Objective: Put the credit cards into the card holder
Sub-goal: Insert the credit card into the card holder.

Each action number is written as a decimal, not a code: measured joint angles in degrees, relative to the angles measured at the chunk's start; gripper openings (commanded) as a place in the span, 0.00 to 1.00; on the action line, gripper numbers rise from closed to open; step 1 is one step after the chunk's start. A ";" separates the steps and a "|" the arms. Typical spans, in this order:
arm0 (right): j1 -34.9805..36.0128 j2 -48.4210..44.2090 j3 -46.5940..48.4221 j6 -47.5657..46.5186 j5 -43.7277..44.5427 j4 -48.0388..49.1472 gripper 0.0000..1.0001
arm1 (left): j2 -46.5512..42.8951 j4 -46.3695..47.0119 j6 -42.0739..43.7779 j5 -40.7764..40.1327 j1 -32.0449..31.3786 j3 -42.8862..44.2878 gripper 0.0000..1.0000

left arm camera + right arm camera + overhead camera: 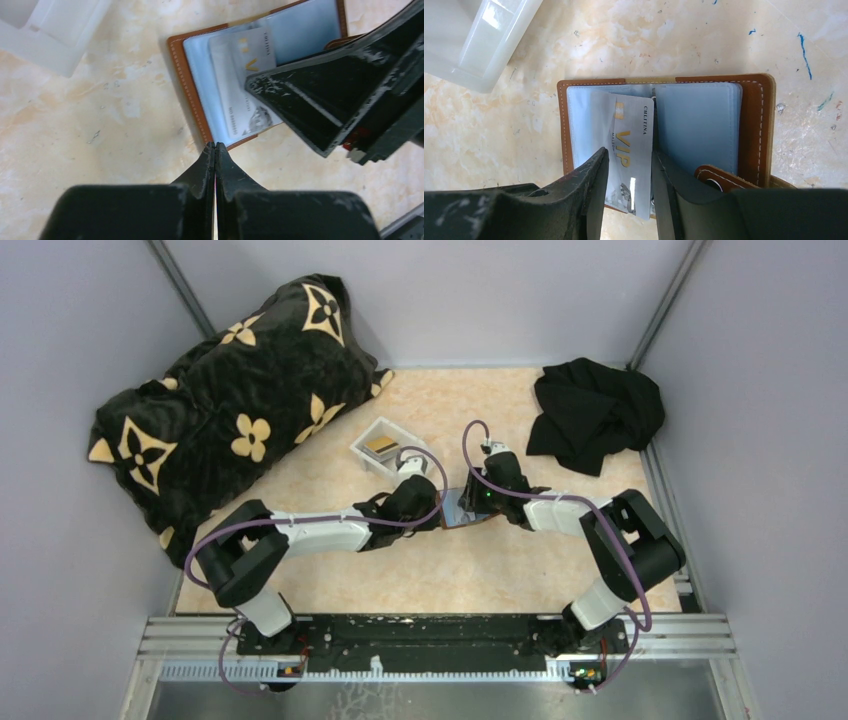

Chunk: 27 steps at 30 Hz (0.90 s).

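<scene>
The card holder (pixel 765 125) lay open on the desk (pixel 450 580), the jaws of the right gripper (pixel 629 152) part open around a silver card (pixel 631 132) partly entered in one sleeve, those of the left gripper (pixel 215 146) pressed together empty, and a gold card (pixel 381 444) left in the tray (pixel 362 454).

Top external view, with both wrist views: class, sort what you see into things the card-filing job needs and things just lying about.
Belongs to the job:
- card holder, lying open
- silver VIP card, at its clear sleeves
- gold card, waiting in the white tray

Just lying about:
- black patterned pillow
- black cloth
</scene>
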 measured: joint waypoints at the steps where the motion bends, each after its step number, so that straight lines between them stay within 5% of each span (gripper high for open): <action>1: 0.00 0.00 0.00 0.02 0.00 0.00 0.37 | 0.00 0.92 0.00 0.28 0.02 0.00 0.00; 27: 0.00 -1.31 -0.15 -0.57 0.63 -0.26 0.36 | 7.28 4.92 -2.89 1.07 0.33 1.27 0.00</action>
